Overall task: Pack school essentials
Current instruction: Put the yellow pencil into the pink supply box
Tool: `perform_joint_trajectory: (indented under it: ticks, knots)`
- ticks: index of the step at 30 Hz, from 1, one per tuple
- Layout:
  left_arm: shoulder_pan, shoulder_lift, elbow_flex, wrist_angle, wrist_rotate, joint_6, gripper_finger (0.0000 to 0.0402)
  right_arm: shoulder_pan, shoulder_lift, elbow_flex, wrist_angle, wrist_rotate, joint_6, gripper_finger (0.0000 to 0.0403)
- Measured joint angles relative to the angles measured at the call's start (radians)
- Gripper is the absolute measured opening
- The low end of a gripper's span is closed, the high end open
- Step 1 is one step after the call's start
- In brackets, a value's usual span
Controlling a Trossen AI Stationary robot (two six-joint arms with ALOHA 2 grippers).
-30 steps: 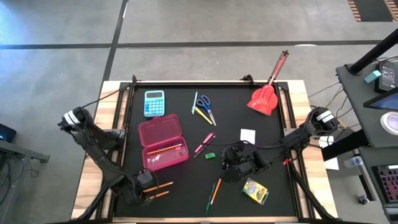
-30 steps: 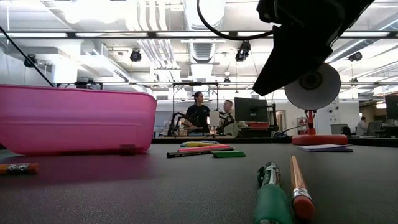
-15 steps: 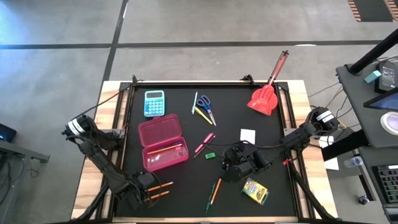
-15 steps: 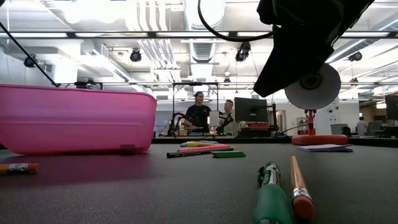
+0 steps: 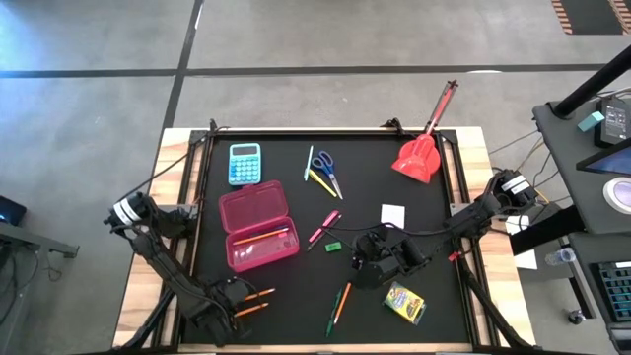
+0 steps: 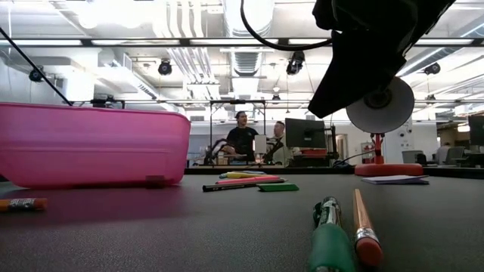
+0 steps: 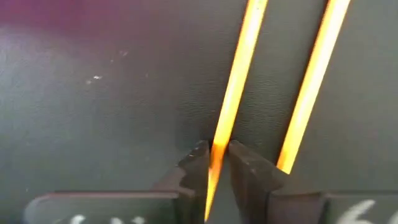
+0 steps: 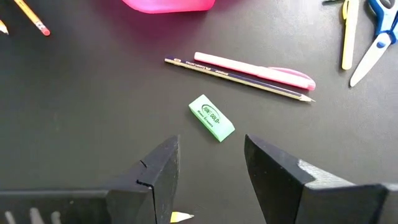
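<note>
At the counter's front-left corner, the left gripper [image 7: 216,163] pinches an orange pencil [image 7: 239,81] lying flat. The right gripper [image 8: 211,165] hangs spread above the green eraser [image 8: 212,117] mid-counter. Next, likely: lift it into the pink case [image 5: 258,225].

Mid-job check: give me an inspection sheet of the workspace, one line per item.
Surface: black mat on a wooden table.
Job's things: pink case open, an orange pencil inside; two orange pencils near the front-left; scissors, pink pen, green eraser, crayon box still out.
Clutter: calculator, red desk lamp, white note.
Grippers: left tool shut on one orange pencil; right tool open above the eraser.
Cables: a cable runs along each arm.
Surroundings: two people at a far desk.
</note>
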Motion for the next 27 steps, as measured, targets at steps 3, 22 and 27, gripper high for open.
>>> perform_joint_trajectory:
  ticks: [3,22,27]
  knots:
    - [0.001,-0.007,0.017,-0.008,-0.014,0.021,0.0017,0.0,0.0,0.0,0.0,0.0,0.0,0.0171]
    - [0.053,-0.069,0.107,0.006,-0.193,0.263,0.0005,0.0,0.0,0.0,-0.001,-0.027,0.0,0.0171]
    - [0.107,-0.114,0.141,-0.005,-0.278,0.391,0.0005,0.0,0.0,0.0,-0.001,-0.027,0.0,0.0171]
